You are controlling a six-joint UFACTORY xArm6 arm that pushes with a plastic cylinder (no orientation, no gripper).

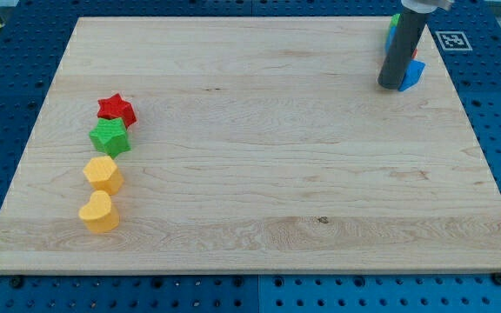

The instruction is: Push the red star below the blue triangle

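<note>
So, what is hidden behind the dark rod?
Behind my tip a blue block shows, with slivers of red, green and more blue above it. Their shapes are covered.

a single camera looks down at a slant on the wooden board (259,139) from beyond its bottom edge, facing the view's top. the whole board fits in frame, with blue pegboard (494,104) bordering it.

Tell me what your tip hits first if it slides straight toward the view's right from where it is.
My tip sits at the board's top right, right beside the blue block. Going right, it would likely meet that block first; depth is unclear, and the rod hides other coloured blocks behind it.
</note>
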